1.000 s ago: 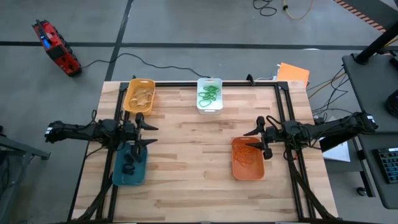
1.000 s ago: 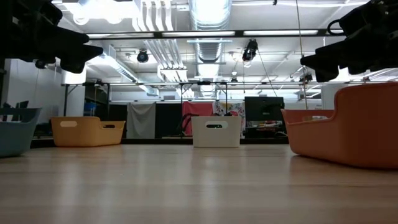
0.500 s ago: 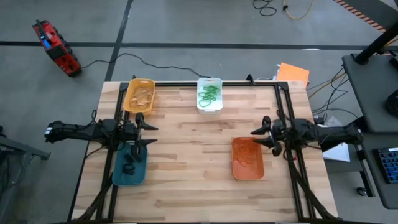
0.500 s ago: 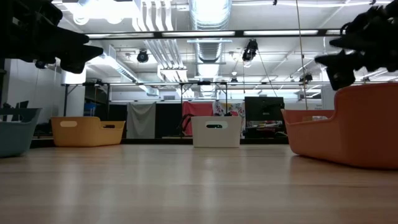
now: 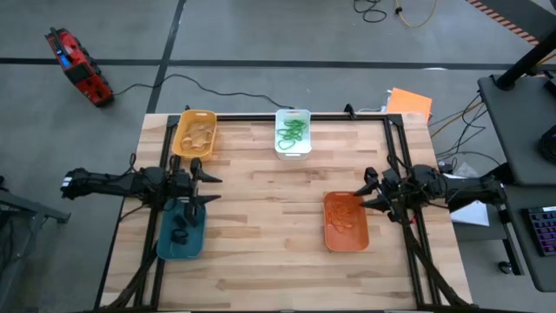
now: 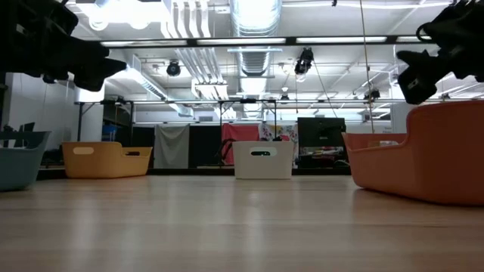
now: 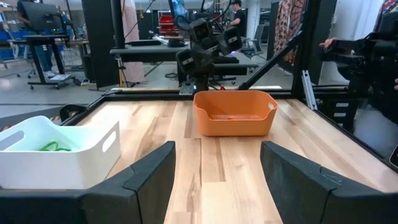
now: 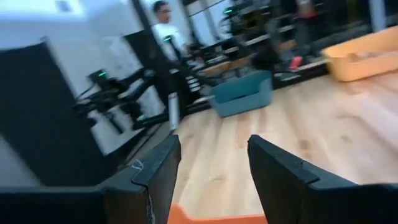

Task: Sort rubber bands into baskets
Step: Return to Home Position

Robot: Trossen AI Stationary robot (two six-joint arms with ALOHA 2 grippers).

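Both of your hands are spread apart. Your left hand (image 5: 207,189) hovers over the far end of the teal basket (image 5: 182,254), which holds black bands (image 5: 180,229). Your right hand (image 5: 367,192) hangs at the far right corner of the orange basket (image 5: 347,247), which holds orange bands (image 5: 343,214). On the counter (image 5: 261,217), at its far edge, tan bands (image 5: 200,133) lie in the yellow basket (image 5: 187,115) and green bands (image 5: 292,130) in the white basket (image 5: 293,153).

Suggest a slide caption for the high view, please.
Rubber bands sorted in four baskets; left end effector and right end effector open.
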